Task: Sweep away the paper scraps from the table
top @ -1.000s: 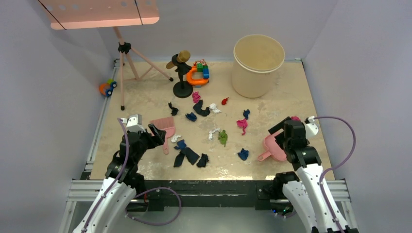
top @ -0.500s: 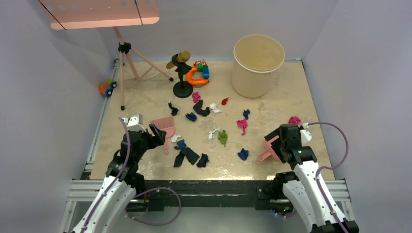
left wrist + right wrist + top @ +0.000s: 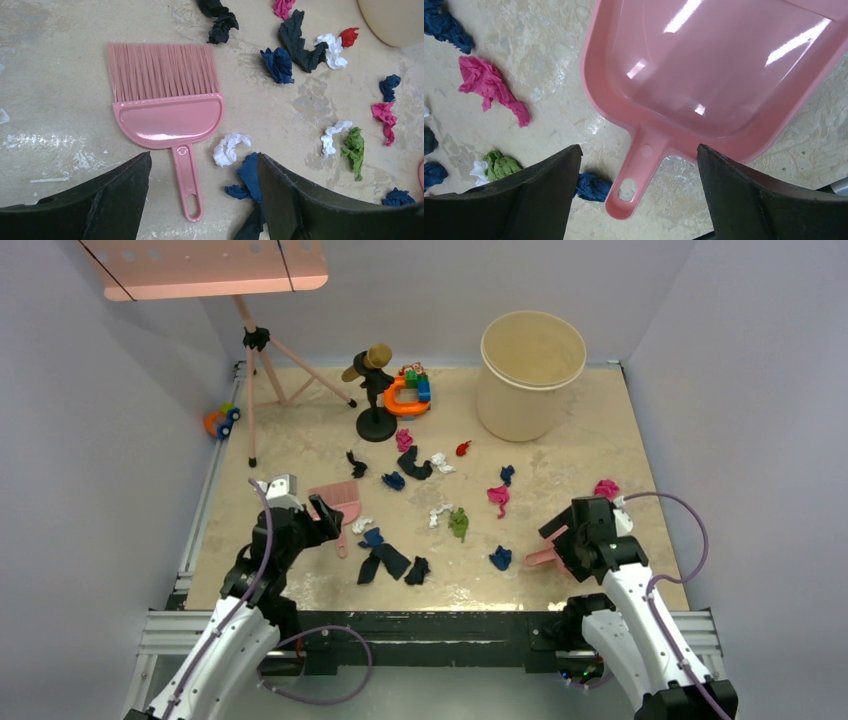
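Hovering, both spread open, the left gripper (image 3: 202,165) is held over the brush (image 3: 167,120), the right gripper (image 3: 639,152) over the dustpan (image 3: 719,75). Closed off-centre, a handle could be flicked into the scraps (image 3: 277,65).

paper scraps (image 3: 459,523) lie between brush (image 3: 340,502) and dustpan (image 3: 719,75).

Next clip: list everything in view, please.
paper scraps: over a dozen, navy, blue, pink, red, green, white, scattered mid-table
brush: one, pink, left of scraps
dustpan: one, pink, right side
bucket: one, beige, far right
toy blocks: one cluster, multicoloured, orange ring, far centre
stand: one, black, beside blocks
tripod: one, pink, far left
small toy: one, orange and blue, beyond left edge
table: one, beige, speckled
left gripper: open, over brush handle
right gripper: open, over dustpan handle
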Robot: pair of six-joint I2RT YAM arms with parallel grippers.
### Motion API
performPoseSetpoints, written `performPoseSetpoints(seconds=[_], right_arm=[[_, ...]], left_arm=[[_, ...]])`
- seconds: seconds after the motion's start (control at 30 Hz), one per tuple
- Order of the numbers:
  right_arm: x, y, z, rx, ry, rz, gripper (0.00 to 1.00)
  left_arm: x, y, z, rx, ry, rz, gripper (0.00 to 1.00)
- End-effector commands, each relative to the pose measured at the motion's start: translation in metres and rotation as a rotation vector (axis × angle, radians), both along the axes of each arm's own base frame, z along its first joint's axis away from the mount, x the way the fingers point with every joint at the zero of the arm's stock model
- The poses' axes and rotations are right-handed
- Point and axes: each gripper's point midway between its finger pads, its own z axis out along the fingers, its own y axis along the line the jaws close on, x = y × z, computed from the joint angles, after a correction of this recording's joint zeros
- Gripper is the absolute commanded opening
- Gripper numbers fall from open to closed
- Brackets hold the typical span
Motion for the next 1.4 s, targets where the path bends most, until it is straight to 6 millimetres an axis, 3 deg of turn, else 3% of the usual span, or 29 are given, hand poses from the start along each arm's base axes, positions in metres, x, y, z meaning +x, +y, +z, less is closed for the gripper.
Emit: performPoseSetpoints(seconds=[0.0, 0.13, 0.33, 0.63, 0.97, 1.37], right_arm=[[0.005, 0.004, -0.003, 0.021, -0.009, -0.002, 0.89], [0.011, 0.001, 0.005, 0.005, -0.03, 0.001, 0.9], [0.025, -0.005, 0.033, -0.044, -0.092, 0.02, 0.9], [0.044, -0.002, 0.07, -0.057, -0.202, 0.065, 0.91], [0.051, 0.003, 0.086, -0.037, -0.282, 0.08, 0.91], [0.056, 0.006, 0.1, -0.026, -0.317, 0.099, 0.91]], left_arm=[[0.01, -0.005, 0.006, 0.009, -0.006, -0.021, 0.81], [0.015, -0.008, -0.003, 0.039, 0.079, -0.033, 0.81], [0.018, -0.008, -0.016, 0.091, 0.204, -0.022, 0.82], [0.027, -0.011, -0.035, 0.177, 0.35, -0.03, 0.72], [0.028, -0.003, -0.048, 0.279, 0.456, 0.028, 0.65], [0.036, -0.016, -0.069, 0.361, 0.618, -0.032, 0.64]])
